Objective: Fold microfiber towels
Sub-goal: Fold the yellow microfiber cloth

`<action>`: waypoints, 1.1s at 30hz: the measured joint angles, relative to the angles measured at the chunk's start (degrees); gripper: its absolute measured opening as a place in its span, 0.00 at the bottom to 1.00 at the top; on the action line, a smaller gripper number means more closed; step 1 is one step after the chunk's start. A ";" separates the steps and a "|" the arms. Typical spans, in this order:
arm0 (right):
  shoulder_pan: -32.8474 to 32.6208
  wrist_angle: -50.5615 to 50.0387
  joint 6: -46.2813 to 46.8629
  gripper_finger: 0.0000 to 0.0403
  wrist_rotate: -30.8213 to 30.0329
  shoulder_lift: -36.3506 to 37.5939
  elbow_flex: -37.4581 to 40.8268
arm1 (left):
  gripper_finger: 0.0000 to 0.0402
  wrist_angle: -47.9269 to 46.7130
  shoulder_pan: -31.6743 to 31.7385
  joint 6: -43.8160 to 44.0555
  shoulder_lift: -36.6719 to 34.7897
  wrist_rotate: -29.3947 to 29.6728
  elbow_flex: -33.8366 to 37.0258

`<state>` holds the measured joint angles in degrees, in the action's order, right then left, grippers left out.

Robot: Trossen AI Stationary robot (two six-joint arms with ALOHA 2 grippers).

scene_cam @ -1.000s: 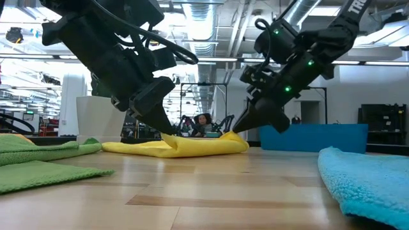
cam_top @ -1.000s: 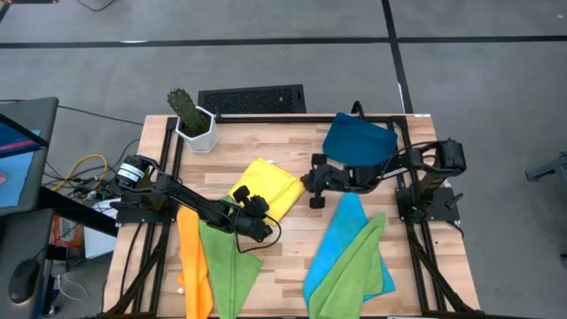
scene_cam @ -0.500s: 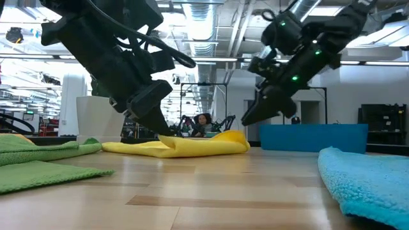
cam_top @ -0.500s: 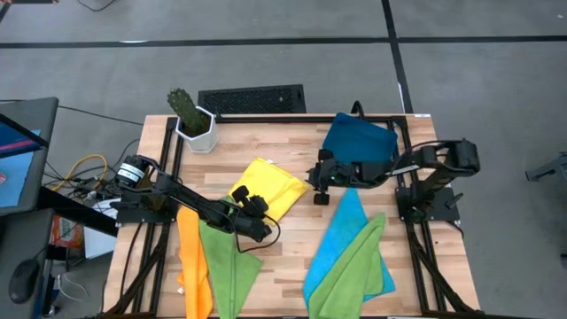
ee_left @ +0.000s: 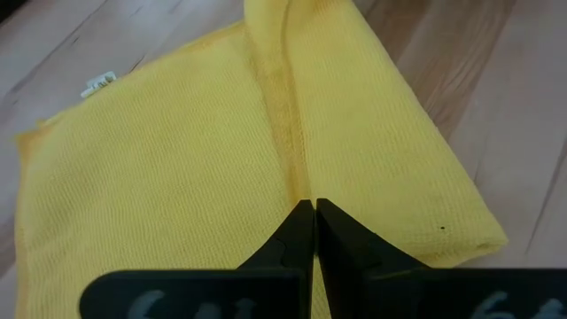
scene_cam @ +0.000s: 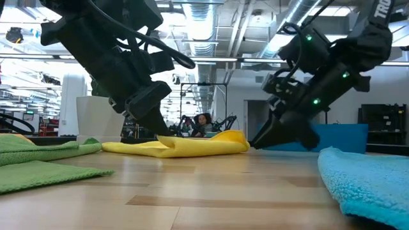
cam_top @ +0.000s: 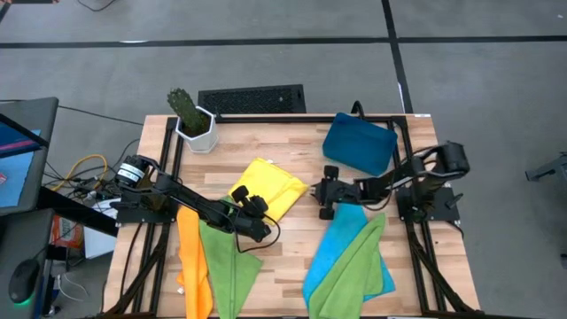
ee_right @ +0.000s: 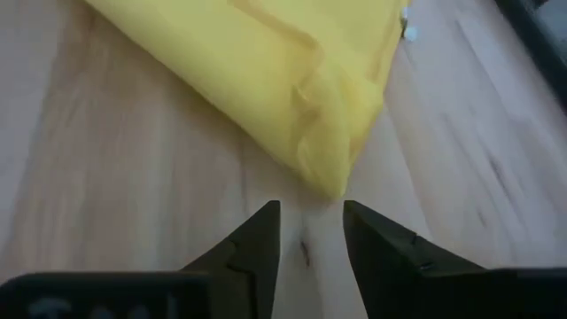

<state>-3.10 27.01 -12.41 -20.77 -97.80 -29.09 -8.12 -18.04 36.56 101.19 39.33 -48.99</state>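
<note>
Yellow towel: soft yellow microfiber cloth (cam_top: 268, 185), folded over, lying flat mid-table on the pale wood tabletop (cam_top: 292, 235); a raised fold ridge runs along it in the left wrist view (ee_left: 292, 133).
Left gripper: (cam_top: 241, 197) low at the near-left edge of the yellow cloth, fingers pressed together w/ tips down on the fabric beside the ridge (ee_left: 312, 213); can't tell if any cloth is pinched between them.
Right gripper: (cam_top: 327, 190) just right of the yellow cloth's right corner, above bare wood, fingers (ee_right: 266, 232) spread apart, nothing between them, not touching the cloth.
Orange towel: orange cloth (cam_top: 193, 266) at near-left, hanging over the near edge.
Green towel L: lime green cloth (cam_top: 229, 266) right beside the orange one, touching it.
Blue towel: bright blue cloth (cam_top: 344, 232) near-right, under the right arm.
Green towel R: second lime green cloth (cam_top: 354, 266) lying across the blue one.
Tray: dark-blue rigid tray (cam_top: 359, 144) at far-right.
Plant: cactus in white pot (cam_top: 191, 120) at far-left corner.
Person: seated figure (scene_cam: 202, 121) far off in the room behind the table.
</note>
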 joint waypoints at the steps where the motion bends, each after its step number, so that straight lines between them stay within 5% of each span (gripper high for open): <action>1: -0.04 0.22 -0.75 0.37 -0.96 -1.09 -0.61 | 0.00 -0.08 0.02 0.12 0.00 0.00 0.00; 16: 5.12 1.37 -7.08 0.32 -3.64 0.13 -3.23 | 0.00 -0.20 0.00 0.17 0.00 -1.03 0.00; 26: 11.51 2.74 -6.56 0.30 0.80 0.06 -3.21 | 0.00 -0.40 0.01 0.17 0.00 -1.57 0.00; 33: 11.65 0.42 -5.61 0.30 0.95 7.25 -2.24 | 0.00 -0.36 0.02 -0.71 -0.71 -1.73 -0.03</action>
<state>8.55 27.44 -18.02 -19.81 -90.55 -31.33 -8.48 -18.02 35.86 100.47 37.60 -49.02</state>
